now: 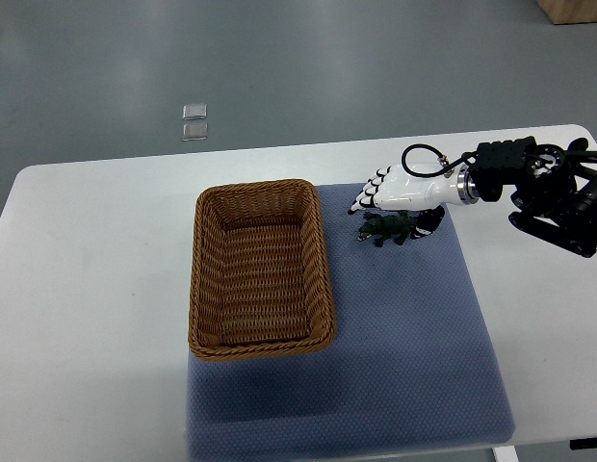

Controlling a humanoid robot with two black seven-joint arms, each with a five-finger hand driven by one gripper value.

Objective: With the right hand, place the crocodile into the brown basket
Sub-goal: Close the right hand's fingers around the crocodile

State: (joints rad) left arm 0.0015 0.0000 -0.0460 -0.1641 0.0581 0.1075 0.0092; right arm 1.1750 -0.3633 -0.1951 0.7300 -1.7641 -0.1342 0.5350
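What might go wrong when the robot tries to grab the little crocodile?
The crocodile is small and lies partly under the right hand, so the grab may miss or nudge it away. The brown basket has a raised rim close by, so the toy could catch it and drop onto the mat.

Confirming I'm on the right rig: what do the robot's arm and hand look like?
Only the right arm shows: black, blocky links. A silver metal ring joins it to the white, smooth-shelled right hand, whose fingertips are black-padded. A thin black cable loops above the wrist. No markings are legible.
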